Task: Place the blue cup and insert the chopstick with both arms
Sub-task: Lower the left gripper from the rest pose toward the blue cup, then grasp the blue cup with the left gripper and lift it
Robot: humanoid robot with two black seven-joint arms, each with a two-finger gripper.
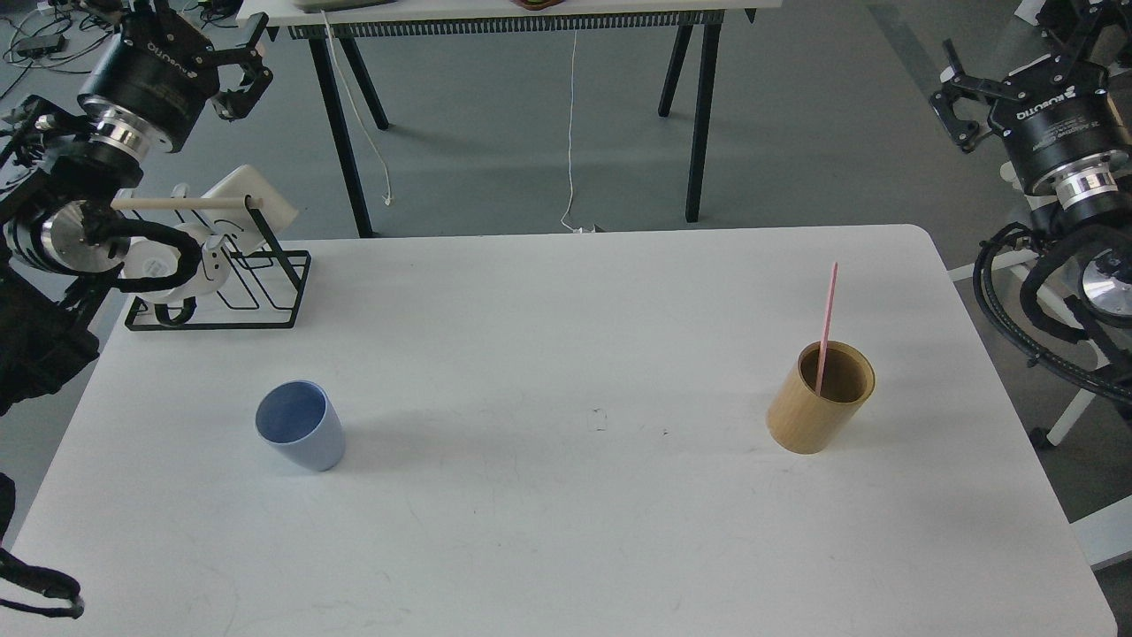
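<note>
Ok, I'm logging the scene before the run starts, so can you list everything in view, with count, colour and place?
blue cup: one, pale blue, upright on the near left of the table, empty.
chopstick: one, pink, standing tilted inside the tan cylinder.
tan cylinder: one, tan wood, upright on the right of the table.
wire rack: one, black, far left corner of the table, holding white items and a pale dowel.
table: one, white, fills the foreground.
second table: one, black legs, behind on the floor.
left gripper: black, raised at top left, open, empty.
right gripper: black, raised at top right, open, empty.
</note>
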